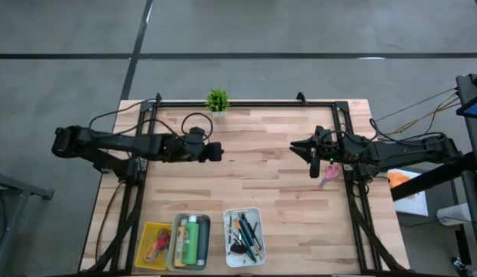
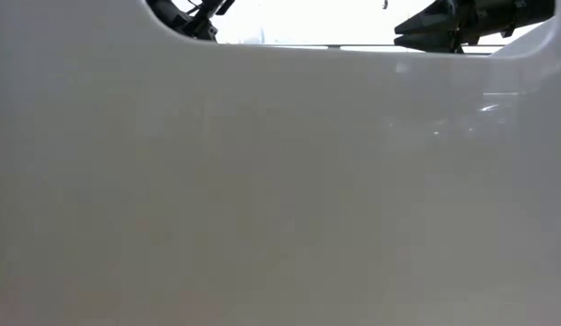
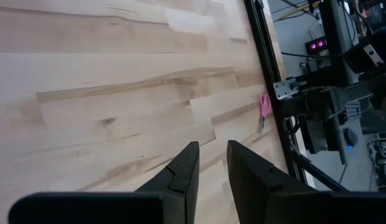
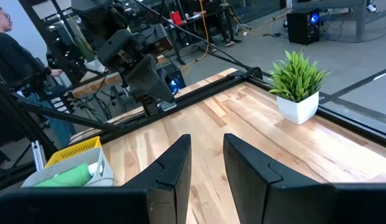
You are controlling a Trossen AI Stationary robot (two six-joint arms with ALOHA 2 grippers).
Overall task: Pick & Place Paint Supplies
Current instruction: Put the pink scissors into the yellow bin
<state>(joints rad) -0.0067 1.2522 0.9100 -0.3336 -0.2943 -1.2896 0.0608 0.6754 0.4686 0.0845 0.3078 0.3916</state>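
Over the middle of the wooden table (image 1: pixel 254 165), toward its left side, the left gripper (image 1: pixel 216 151) hangs with its two dark fingers (image 3: pixel 183 176) a narrow gap apart and nothing between them. The right gripper (image 1: pixel 313 164) hovers nearer the right edge, its fingers (image 4: pixel 174 167) likewise slightly parted and pinching nothing.

Just beside the right gripper, close to the table's right edge, the pink-handled scissors (image 1: pixel 331 171) lie flat on the wood, touched by neither claw.

Along the near edge stand three trays side by side. The yellow tray (image 1: pixel 145 255) holds scissors with red handles (image 1: pixel 161 242). The grey tray (image 1: pixel 177 261) next to it holds a green bottle (image 1: pixel 193 240) and a yellow bottle (image 1: pixel 181 242) lying lengthwise. The white tray (image 1: pixel 229 218) carries thin dark brushes and pencils (image 1: pixel 246 233).

At the far edge, near its middle, a small green plant (image 1: pixel 217 100) stands upright in a white pot.
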